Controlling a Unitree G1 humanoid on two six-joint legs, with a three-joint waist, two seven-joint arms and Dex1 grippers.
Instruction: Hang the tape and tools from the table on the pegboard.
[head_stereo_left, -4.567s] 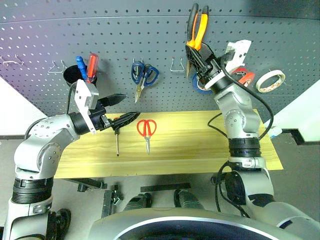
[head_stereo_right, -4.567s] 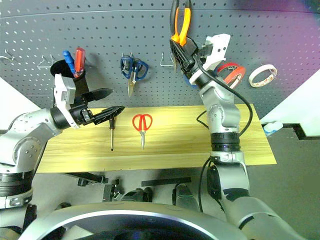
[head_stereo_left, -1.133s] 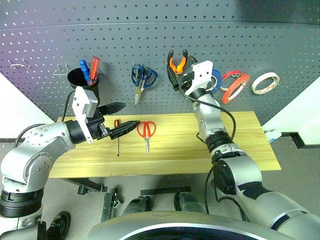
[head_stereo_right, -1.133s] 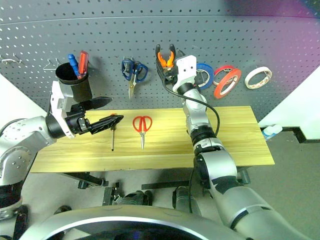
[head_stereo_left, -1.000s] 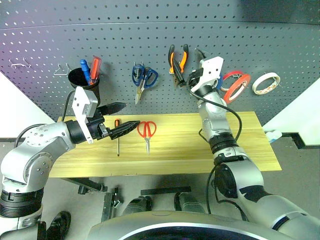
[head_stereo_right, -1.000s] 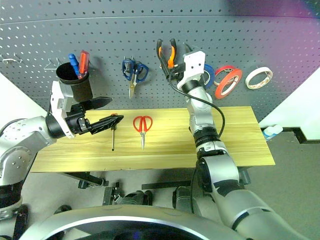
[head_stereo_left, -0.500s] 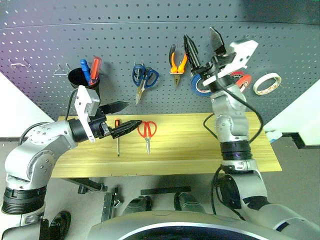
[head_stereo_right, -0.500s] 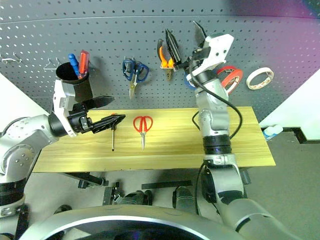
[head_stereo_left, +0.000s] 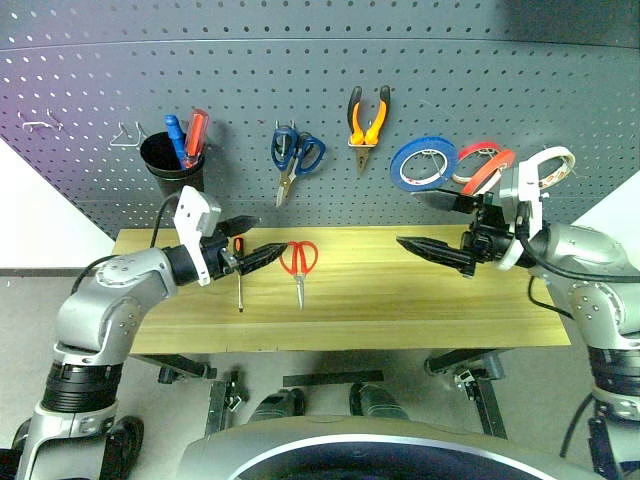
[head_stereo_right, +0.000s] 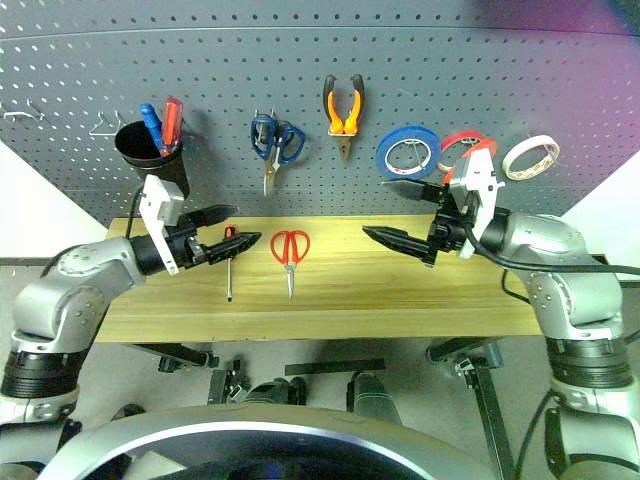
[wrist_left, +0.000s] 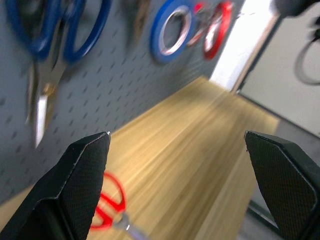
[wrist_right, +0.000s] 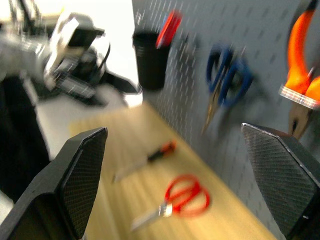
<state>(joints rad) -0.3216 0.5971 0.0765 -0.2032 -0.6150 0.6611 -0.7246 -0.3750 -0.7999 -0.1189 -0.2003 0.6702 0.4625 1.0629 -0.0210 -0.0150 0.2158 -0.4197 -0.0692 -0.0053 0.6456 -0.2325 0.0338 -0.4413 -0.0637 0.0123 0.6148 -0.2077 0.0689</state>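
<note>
The orange-and-black pliers (head_stereo_left: 367, 115) hang on the dark grey pegboard (head_stereo_left: 450, 70). The red tape (head_stereo_left: 480, 165) hangs there too, beside a blue roll. On the wooden table (head_stereo_left: 400, 300) lie the red-handled scissors (head_stereo_left: 298, 260) and, to their left, the slim screwdriver (head_stereo_left: 239, 278). My left gripper (head_stereo_left: 272, 235) is open and points right, with its lower finger over the screwdriver's handle end. It does not touch the handle. My right gripper (head_stereo_left: 407, 219) is open and empty above the table's right half, pointing left. The right wrist view shows the scissors (wrist_right: 182, 197) and screwdriver (wrist_right: 150, 157).
Blue-handled scissors (head_stereo_left: 295, 155) hang left of the pliers. A black cup (head_stereo_left: 170, 165) on the board holds a blue and a red screwdriver. A blue roll (head_stereo_left: 425, 165) and a white-cored roll (head_stereo_left: 550, 160) flank the red tape. Bare wire hooks (head_stereo_left: 125, 135) sit at the upper left.
My right gripper has drawn back from the pliers, which stay hanging, and has swung down to the right, now pointing left. My left gripper has sunk slightly toward the screwdriver.
</note>
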